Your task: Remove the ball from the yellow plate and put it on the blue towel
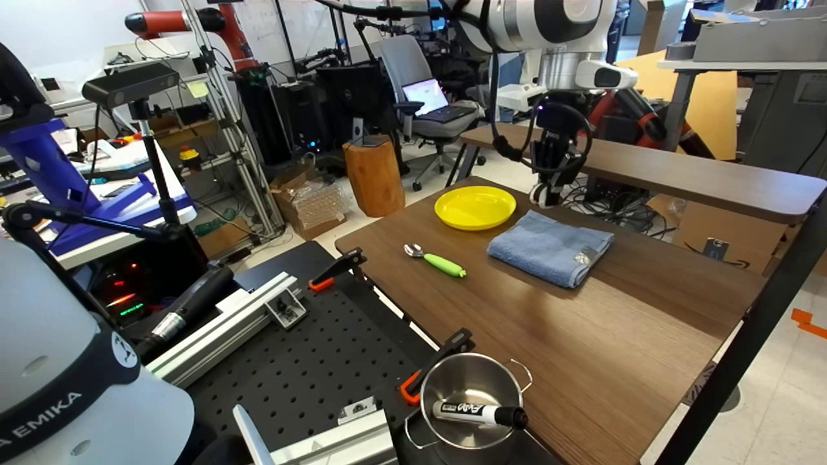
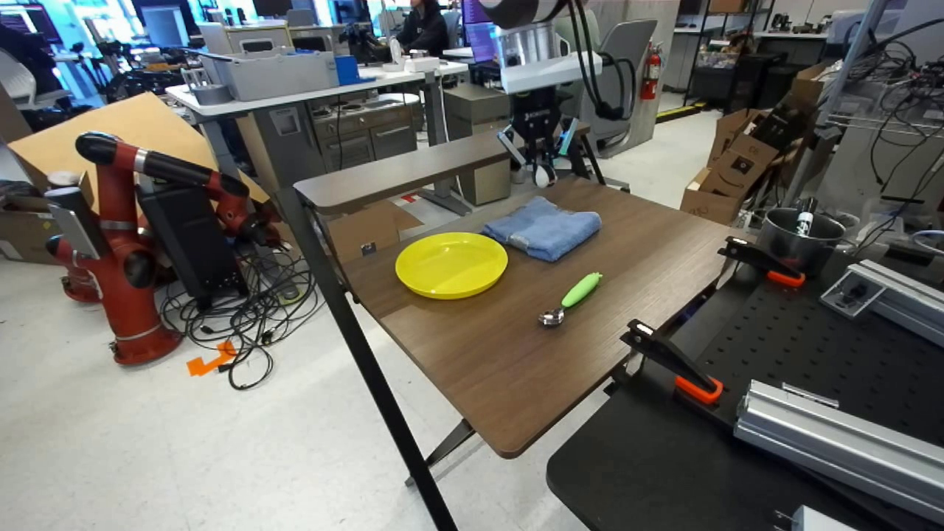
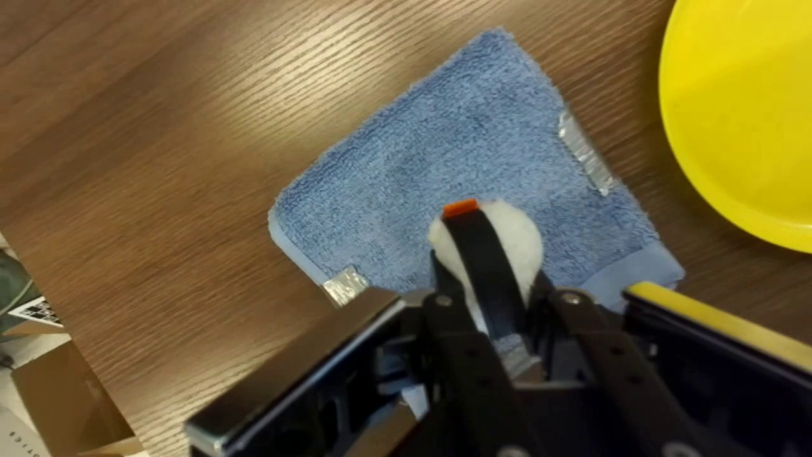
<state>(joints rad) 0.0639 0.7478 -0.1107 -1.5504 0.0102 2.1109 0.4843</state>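
Observation:
The ball (image 3: pixel 520 241) is white with a black band and an orange tip. My gripper (image 3: pixel 488 276) is shut on it, one finger on each side. In both exterior views, the gripper (image 1: pixel 548 184) (image 2: pixel 543 164) holds the ball (image 1: pixel 549 196) (image 2: pixel 543 177) in the air. The blue towel (image 3: pixel 444 158) lies folded on the table, below the ball in the wrist view, and shows in both exterior views (image 1: pixel 549 248) (image 2: pixel 549 228). The yellow plate (image 1: pixel 475 208) lies beside the towel with nothing on it; it also shows in an exterior view (image 2: pixel 451 265) and the wrist view (image 3: pixel 742 114).
A spoon with a green handle (image 1: pixel 444 265) (image 2: pixel 581 290) lies on the wooden table (image 1: pixel 504 323) (image 2: pixel 487 361) near the plate and towel. A metal pot (image 1: pixel 429 387) with a marker (image 1: pixel 475 413) stands by the table's near edge. Black clamps (image 1: pixel 446 355) (image 2: pixel 667 354) grip the black pegboard's edge.

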